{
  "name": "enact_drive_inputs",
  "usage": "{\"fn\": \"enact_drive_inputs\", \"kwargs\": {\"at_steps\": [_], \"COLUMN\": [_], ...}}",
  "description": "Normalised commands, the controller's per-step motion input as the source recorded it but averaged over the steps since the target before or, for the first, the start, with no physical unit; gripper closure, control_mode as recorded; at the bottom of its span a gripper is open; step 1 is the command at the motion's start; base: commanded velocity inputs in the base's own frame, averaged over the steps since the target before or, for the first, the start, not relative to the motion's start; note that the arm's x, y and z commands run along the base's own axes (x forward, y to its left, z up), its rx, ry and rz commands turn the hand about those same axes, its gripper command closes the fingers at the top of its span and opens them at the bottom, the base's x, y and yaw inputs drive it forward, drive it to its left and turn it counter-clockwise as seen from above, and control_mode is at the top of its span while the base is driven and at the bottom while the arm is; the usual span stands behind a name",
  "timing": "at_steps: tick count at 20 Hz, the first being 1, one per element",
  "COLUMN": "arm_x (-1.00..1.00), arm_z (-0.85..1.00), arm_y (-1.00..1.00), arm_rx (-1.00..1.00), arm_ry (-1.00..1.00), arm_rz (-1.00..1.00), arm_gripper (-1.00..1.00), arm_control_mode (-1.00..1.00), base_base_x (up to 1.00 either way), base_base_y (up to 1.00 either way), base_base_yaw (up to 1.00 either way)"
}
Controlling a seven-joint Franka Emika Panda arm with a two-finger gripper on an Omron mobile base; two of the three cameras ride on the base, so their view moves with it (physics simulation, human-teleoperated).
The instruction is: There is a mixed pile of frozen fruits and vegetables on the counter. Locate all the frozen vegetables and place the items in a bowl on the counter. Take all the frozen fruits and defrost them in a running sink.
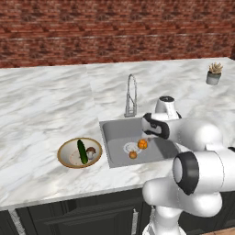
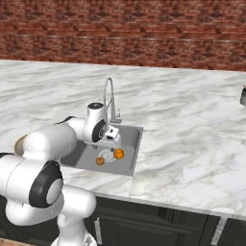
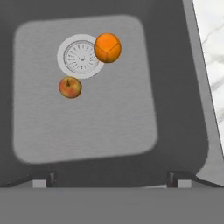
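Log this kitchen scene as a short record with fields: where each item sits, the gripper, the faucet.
bowl: on the counter left of the sink, bowl
in bowl: cucumber and mushroom
sink: sink holds two fruits
orange fruit: orange fruit at the edge of the drain
reddish fruit: reddish fruit beside the drain
gripper: gripper open, above the basin, holding nothing
faucet: faucet behind the basin; no running water visible

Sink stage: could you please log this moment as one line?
gripper: open, above sink | fruits: in basin | cucumber, mushroom: in bowl
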Motion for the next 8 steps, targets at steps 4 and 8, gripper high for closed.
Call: {"fn": "enact_drive_inputs", "kwargs": {"at_steps": [4, 8], "arm_x": [-0.16, -0.24], "arm_z": [0.46, 0.46], "arm_y": [-0.25, -0.19], "arm_rx": [0.00, 0.00], "arm_ry": [0.13, 0.10], "arm_rz": [-0.02, -0.04], "arm_gripper": [-1.00, -1.00], "arm_control_mode": [-1.00, -1.00], "base_base_x": [0.00, 0.00], "base_base_y": [0.00, 0.00], "base_base_yaw": [0.00, 0.00]}}
